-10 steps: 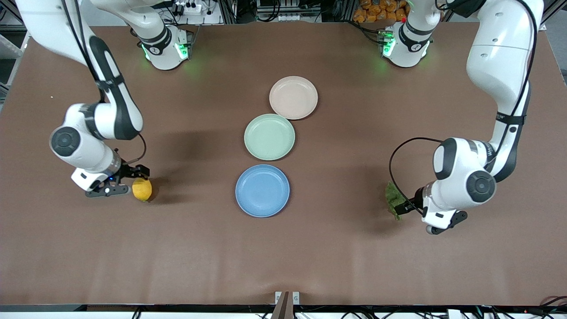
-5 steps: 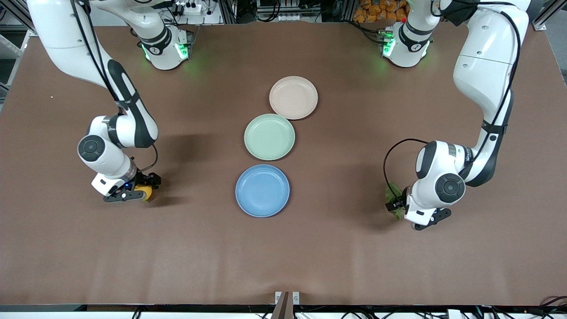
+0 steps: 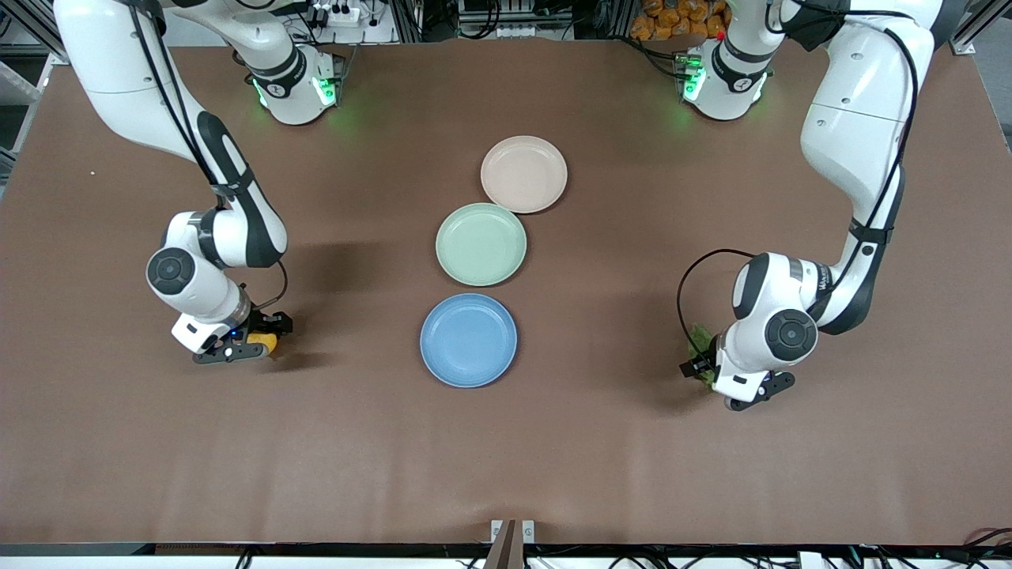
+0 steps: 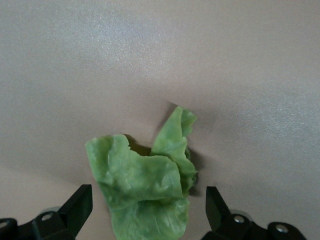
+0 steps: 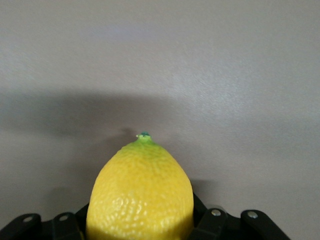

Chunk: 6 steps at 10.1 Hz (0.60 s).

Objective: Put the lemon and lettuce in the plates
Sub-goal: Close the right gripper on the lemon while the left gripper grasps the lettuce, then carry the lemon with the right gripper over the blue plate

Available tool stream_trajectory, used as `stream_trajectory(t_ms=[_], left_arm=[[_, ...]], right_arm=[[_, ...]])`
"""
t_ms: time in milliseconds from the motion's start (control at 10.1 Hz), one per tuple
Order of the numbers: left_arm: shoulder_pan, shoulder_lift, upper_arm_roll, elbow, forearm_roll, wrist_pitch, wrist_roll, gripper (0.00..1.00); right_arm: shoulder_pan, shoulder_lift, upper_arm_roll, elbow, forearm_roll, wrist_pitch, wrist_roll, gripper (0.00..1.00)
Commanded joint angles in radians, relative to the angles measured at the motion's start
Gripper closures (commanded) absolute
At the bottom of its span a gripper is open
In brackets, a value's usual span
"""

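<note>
The lemon (image 3: 266,341) lies on the table toward the right arm's end; it fills the bottom middle of the right wrist view (image 5: 141,190). My right gripper (image 3: 251,341) (image 5: 140,222) is low on the table, its fingers pressed against both sides of the lemon. The lettuce (image 3: 699,337) (image 4: 145,182) lies on the table toward the left arm's end. My left gripper (image 3: 715,381) (image 4: 147,212) is down over it, open, with one finger on each side and clear of the leaf. The blue plate (image 3: 468,340) and the beige-pink plate (image 3: 523,174) sit mid-table, both empty.
A pale green plate (image 3: 481,243) sits between the blue and beige-pink plates, touching the beige-pink one. The brown table (image 3: 506,458) stretches bare toward the front camera. Both arms' bases stand at the table's back edge.
Both grippers moved inward along the table: the right one slid around the lemon, now between its fingers, and the left one moved over the lettuce, covering most of it.
</note>
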Motion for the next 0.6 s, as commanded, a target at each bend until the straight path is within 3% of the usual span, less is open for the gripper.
stream_trajectory(t_ms=[0, 198, 298, 397, 496], left_arm=[[-0.006, 0.009, -0.001, -0.004, 0.023, 0.023, -0.036, 0.0], [-0.008, 0.01, -0.001, -0.004, 0.023, 0.025, -0.036, 0.0], [-0.014, 0.01, 0.0, -0.004, 0.022, 0.025, -0.045, 0.39], [-0.015, 0.01, -0.001, -0.002, 0.022, 0.025, -0.102, 0.96], [-0.018, 0.01, 0.0, -0.004, 0.029, 0.025, -0.127, 1.0]], right_arm=[[0.006, -0.034, 0.051, 0.077, -0.001, -0.118, 0.066, 0.98], [0.053, -0.04, 0.112, 0.162, -0.001, -0.213, 0.2, 0.98], [0.087, -0.038, 0.129, 0.204, -0.001, -0.23, 0.28, 0.98], [0.125, -0.032, 0.145, 0.254, 0.001, -0.251, 0.343, 0.98], [0.165, -0.022, 0.157, 0.285, 0.001, -0.259, 0.395, 0.97]])
